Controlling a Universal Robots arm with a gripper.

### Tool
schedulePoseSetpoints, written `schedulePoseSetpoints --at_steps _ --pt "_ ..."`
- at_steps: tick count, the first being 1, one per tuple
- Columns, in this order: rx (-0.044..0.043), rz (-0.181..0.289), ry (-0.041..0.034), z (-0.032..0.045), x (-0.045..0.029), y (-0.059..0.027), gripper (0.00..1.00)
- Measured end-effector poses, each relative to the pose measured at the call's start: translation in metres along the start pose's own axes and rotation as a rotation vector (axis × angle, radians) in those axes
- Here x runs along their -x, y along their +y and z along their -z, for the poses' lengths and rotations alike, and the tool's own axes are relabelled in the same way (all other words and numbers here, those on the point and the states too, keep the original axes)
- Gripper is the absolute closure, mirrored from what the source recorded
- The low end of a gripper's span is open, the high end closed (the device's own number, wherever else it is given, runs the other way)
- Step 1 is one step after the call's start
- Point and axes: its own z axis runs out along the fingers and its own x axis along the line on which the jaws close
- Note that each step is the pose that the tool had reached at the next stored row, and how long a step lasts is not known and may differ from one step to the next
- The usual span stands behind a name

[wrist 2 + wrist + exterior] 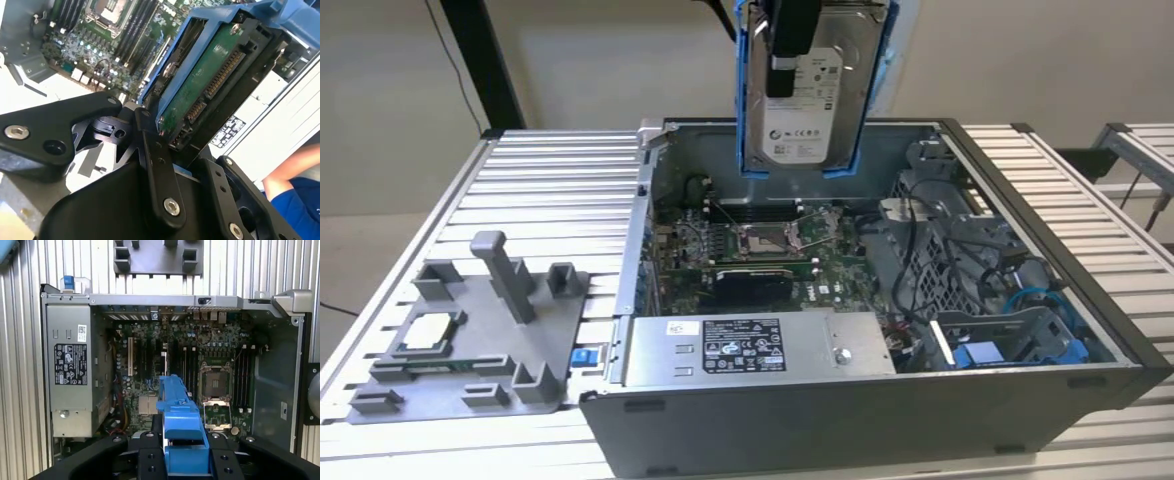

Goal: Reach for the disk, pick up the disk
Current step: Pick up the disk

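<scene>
The flat silver-metal disk [811, 95] with its white printed label and blue plastic rails is hanging upright in the air, well above the open grey computer case [881, 400], over the case's far side. The black gripper [790, 50] is reaching down from above, and its jaws are pinching the disk between them; in the second wrist view the black fingers [160, 180] are pressing against the disk [210, 85], whose green circuit-board underside and connector are facing the camera. In the first wrist view the disk's blue rail [182, 425] is sticking out from the gripper, above the green motherboard [200, 365] inside the case.

Inside the case, the grey metal box with a black-and-white sticker [747, 350] is sitting along the near wall. Beside the case, on the ribbed metal surface [547, 180], a grey plastic fixture [467, 340] is holding what looks like a small square silver-white chip [427, 330]. A person's arm in a blue sleeve [295, 200] is showing beyond the case.
</scene>
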Motion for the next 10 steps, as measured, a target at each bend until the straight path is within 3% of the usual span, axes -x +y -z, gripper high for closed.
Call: schedulePoseSetpoints --at_steps 10 --pt "0.0001 0.000 -0.0001 0.0003 -0.0123 -0.0009 1.00"
